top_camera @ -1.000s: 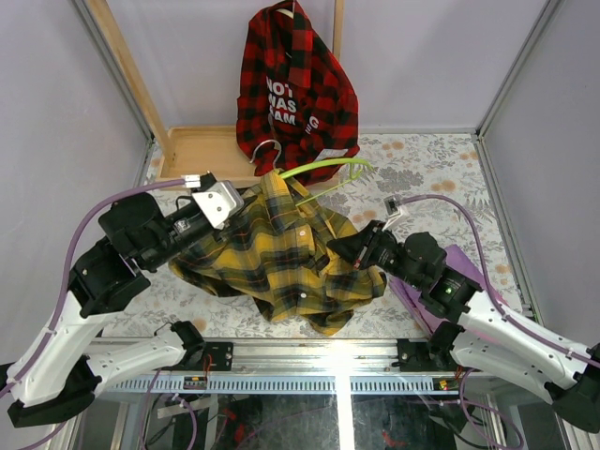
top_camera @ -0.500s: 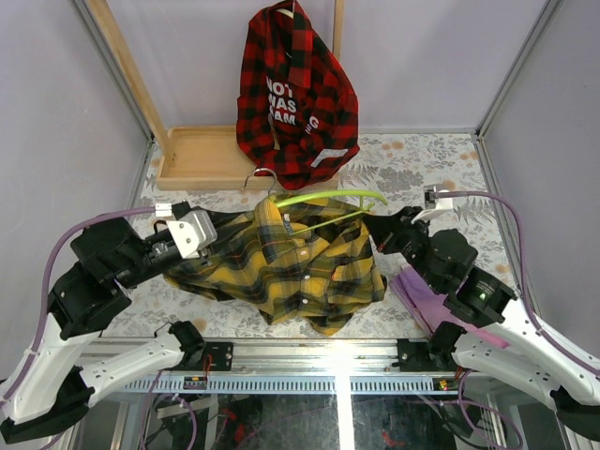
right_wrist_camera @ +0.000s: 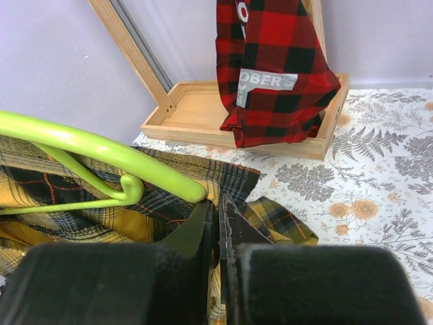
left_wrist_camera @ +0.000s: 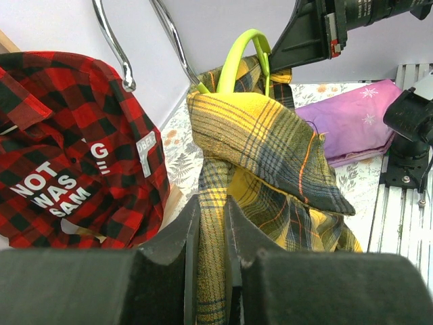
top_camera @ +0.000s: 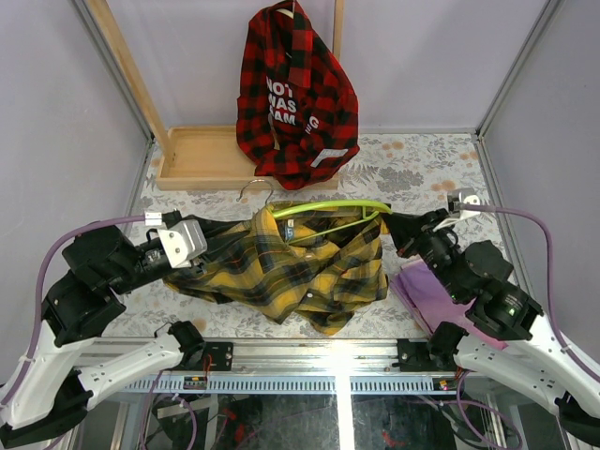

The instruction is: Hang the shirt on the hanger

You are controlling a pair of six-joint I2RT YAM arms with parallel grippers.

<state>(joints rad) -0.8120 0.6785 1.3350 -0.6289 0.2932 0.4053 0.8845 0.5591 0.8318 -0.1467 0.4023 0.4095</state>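
Observation:
The yellow and dark plaid shirt lies spread across the middle of the table. The lime-green hanger lies along its far edge, its metal hook pointing left and its left end tucked under the cloth. My left gripper is shut on a strip of the shirt at its left side. My right gripper is shut on the shirt's cloth at its right side, right beside the hanger's end. The hanger also shows in the left wrist view, above the bunched cloth.
A red-and-black plaid shirt hangs on the wooden rack, whose base tray sits at the back left. A purple cloth lies under my right arm. A metal rail runs along the near edge.
My grippers have moved apart, the left one leftward and the right one to the right and farther back. The shirt is stretched wider between them. The hanger has come down nearer onto the shirt.

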